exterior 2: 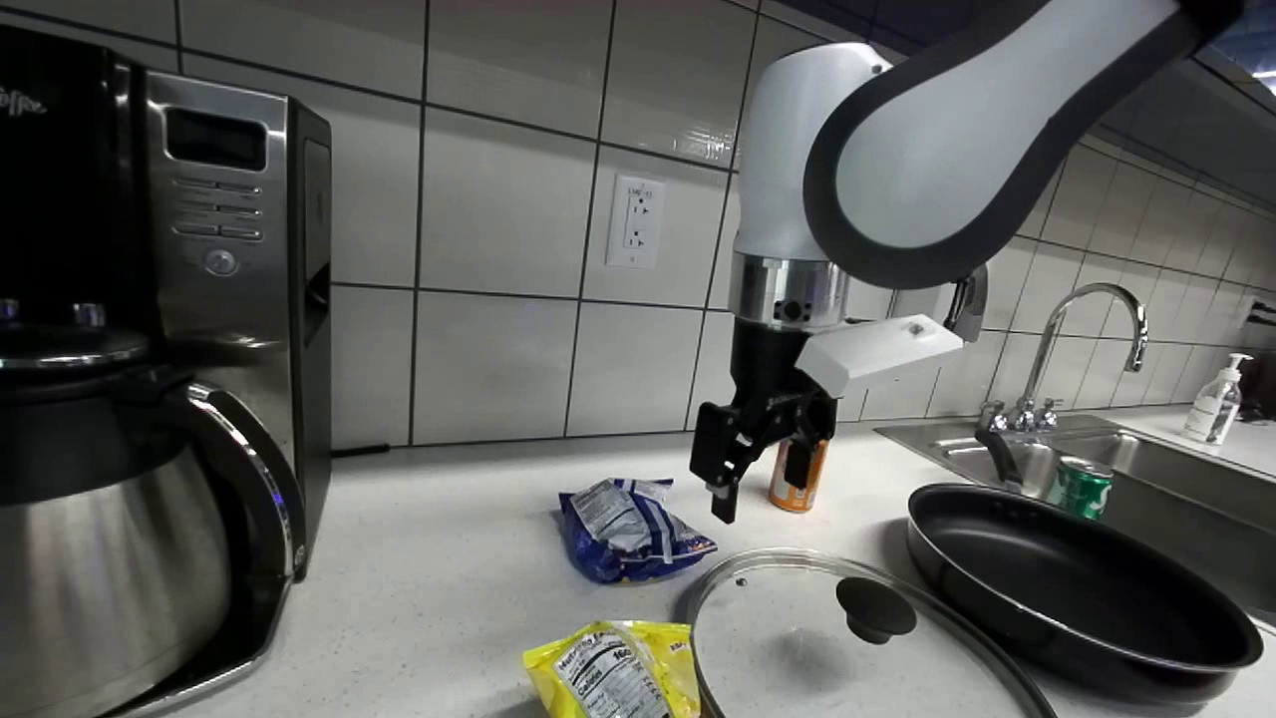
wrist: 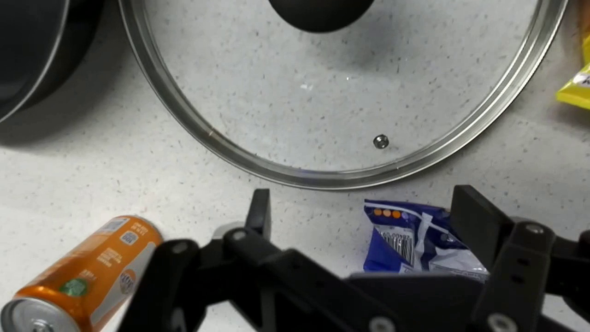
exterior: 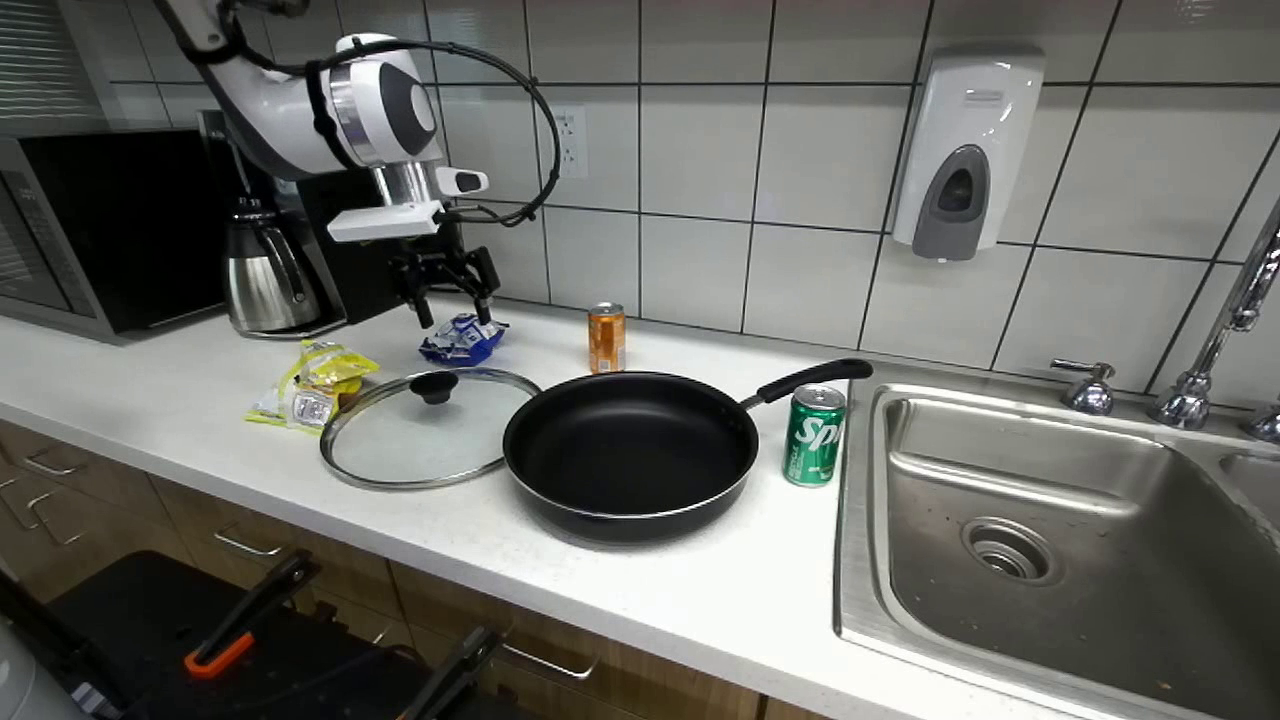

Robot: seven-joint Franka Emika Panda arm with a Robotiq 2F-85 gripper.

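My gripper (exterior: 455, 315) hangs above the counter with its black fingers spread and nothing between them; in the wrist view the gripper (wrist: 362, 198) spans wide. Nearest is a crumpled blue snack bag (wrist: 401, 235), which the right finger partly covers there. In an exterior view the blue bag (exterior 2: 628, 534) lies below and left of the gripper (exterior 2: 761, 494), apart from it. A glass lid (wrist: 322, 92) with a black knob (exterior: 433, 387) lies flat beside the bag. An orange can (exterior: 606, 340) stands upright near the wall. A yellow bag (exterior: 320, 380) rests by the lid's edge.
A black frying pan (exterior: 630, 450) sits beside the lid, its handle (exterior: 815, 378) reaching toward the sink (exterior: 860, 600). Close to that handle stands a green can (exterior: 815, 440). A coffee maker (exterior 2: 229, 299) with its steel carafe (exterior: 270, 275) and a microwave (exterior: 120, 220) are further along the counter.
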